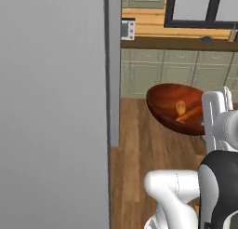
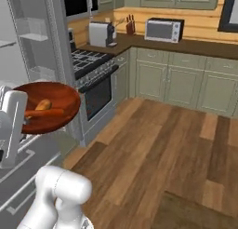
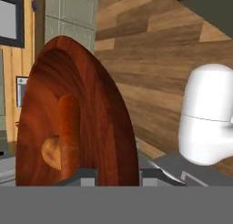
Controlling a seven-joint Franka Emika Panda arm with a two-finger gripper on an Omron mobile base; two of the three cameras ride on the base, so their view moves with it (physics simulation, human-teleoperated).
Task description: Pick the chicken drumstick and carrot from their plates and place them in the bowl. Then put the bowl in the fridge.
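Note:
The reddish-brown wooden bowl (image 1: 169,102) (image 2: 60,100) hangs in the air, tilted, above the wooden floor. My gripper (image 3: 118,175) is shut on its rim, which passes between the two fingertips (image 3: 84,175) in the hand view. Inside the bowl (image 3: 98,127) lie the golden-brown chicken drumstick (image 1: 180,105) (image 2: 43,104) (image 3: 52,152) and the orange carrot (image 1: 190,114) (image 2: 45,113) (image 3: 68,127), side by side and touching. The fridge's grey door (image 1: 51,107) stands just left of the bowl. Its white interior with shelves (image 2: 28,30) shows behind the bowl. The plates are out of view.
A stove with a dark oven door (image 2: 95,79) stands right of the fridge. On the counter beyond sit a toaster (image 2: 101,33), a knife block (image 2: 130,25) and a microwave (image 2: 163,29). Green cabinets (image 2: 181,81) line the far wall, and wooden floor (image 2: 158,144) stretches to the right.

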